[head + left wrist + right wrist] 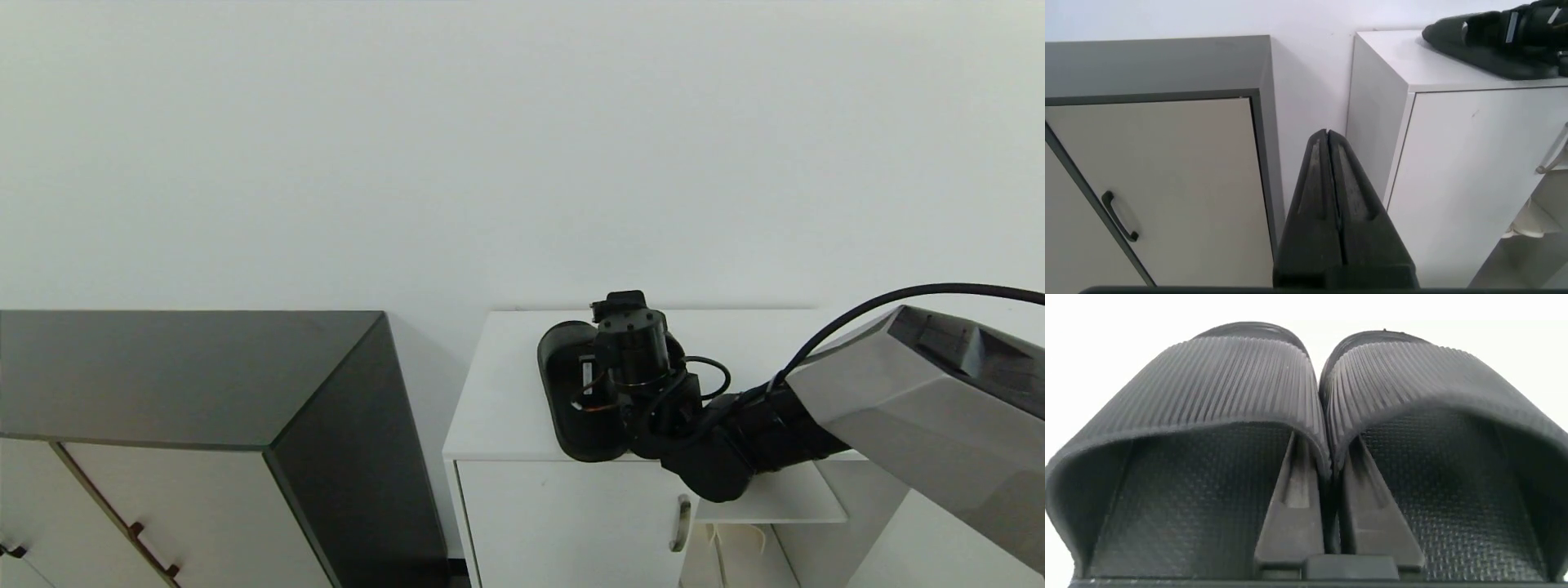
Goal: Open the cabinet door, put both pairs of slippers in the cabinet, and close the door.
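- Pinching only the touching inner straps of the black slippers [571,392] atop the white cabinet [506,384], the right gripper [1327,461] may lose one on lifting.
- Closed and empty, the left gripper [1328,140] gives no backup.

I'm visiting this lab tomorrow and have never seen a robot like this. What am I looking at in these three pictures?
This is a two-armed robot. The wide picture comes from a camera on its head, the other two from cameras on its wrists. In the head view a pair of black slippers lies on top of a white cabinet, with a dark grey cabinet to its left. The right wrist view looks along the right end effector: one finger is inside each slipper, pinching their touching inner sides. The left wrist view shows the left end effector, shut and empty, facing both cabinets.
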